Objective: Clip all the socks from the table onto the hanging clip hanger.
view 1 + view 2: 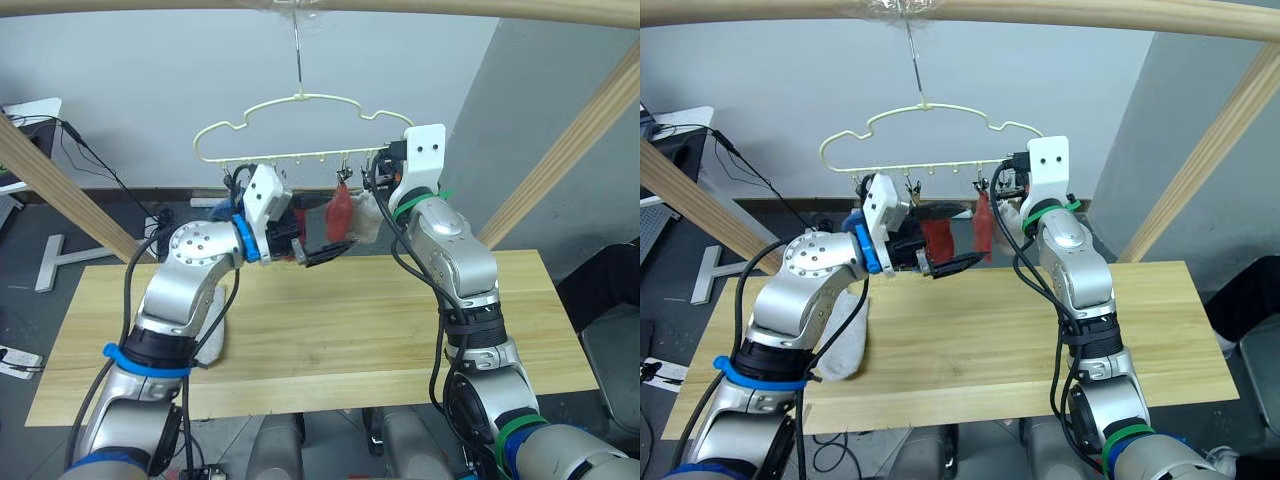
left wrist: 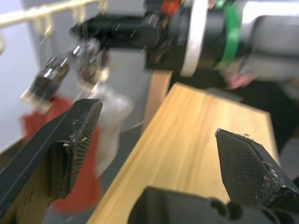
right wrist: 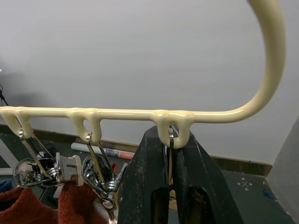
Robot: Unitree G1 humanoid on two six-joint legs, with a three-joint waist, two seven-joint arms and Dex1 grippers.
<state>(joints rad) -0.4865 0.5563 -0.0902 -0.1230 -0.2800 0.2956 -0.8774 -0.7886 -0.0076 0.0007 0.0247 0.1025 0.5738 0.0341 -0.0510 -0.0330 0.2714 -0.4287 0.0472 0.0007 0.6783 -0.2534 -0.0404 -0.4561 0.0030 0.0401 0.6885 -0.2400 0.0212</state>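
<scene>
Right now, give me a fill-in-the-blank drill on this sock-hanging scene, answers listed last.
1. The left pincer has its fingers ____.
2. The right pincer is shut on the hanger's end ____.
3. The sock clipped to the clip hanger just left of the right arm is rust ____.
4. A light grey sock lies on the ____, beside the left arm.

Missing words: open; clip; red; table

red sock (image 3: 18, 207) cut off, clips (image 2: 46, 84) blurred
</scene>
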